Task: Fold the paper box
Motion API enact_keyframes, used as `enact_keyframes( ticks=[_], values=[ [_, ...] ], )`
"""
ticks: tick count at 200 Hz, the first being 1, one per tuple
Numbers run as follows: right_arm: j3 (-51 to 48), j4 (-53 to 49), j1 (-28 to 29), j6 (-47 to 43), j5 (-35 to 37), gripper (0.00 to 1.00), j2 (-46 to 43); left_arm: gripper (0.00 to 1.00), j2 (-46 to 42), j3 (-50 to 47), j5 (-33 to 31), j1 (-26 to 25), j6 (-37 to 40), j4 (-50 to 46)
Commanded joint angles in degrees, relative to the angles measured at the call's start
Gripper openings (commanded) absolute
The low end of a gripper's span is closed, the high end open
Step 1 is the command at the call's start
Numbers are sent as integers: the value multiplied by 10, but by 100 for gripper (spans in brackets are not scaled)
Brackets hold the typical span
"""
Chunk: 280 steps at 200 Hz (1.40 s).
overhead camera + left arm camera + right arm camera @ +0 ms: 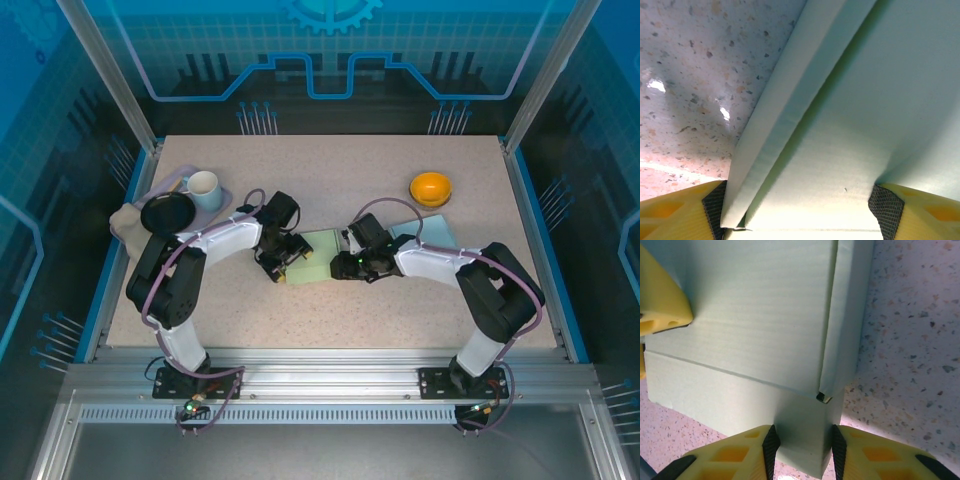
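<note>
The pale green paper box (755, 310) is showing a faint ribbed grain. The speckled beige stone-look tabletop (695, 75) is carrying dark and rusty flecks. The left claw (797, 212) and right claw (802, 445) are showing yellow fingers (875, 460) with black mesh-textured pads (885, 207). The round bowl (430, 187) is glowing orange; the ceramic mug (203, 187) is showing light blue, its tray (225, 196) perhaps lavender.
</note>
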Motion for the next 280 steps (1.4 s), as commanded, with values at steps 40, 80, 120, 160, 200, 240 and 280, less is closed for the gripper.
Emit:
enact_keyframes(
  ticks=[40,80,120,160,200,240,280],
  values=[
    [10,-10,5,-41,25,35,-9,78,23,-18,-25,4,5,-19],
    [2,15,5,-64,26,30,1,78,28,-17,-27,5,6,-18],
    [-12,44,6,-74,34,29,8,78,32,-22,-26,6,6,-14],
    [-52,122,2,-109,43,29,16,78,35,-25,-24,7,6,-11],
    [-107,250,1,-129,39,30,24,78,33,-31,-26,8,6,-11],
    [-149,336,3,-168,66,30,22,78,40,-40,-25,10,6,-5],
    [-157,342,1,-183,95,32,21,78,47,-44,-25,13,11,-3]
  ],
)
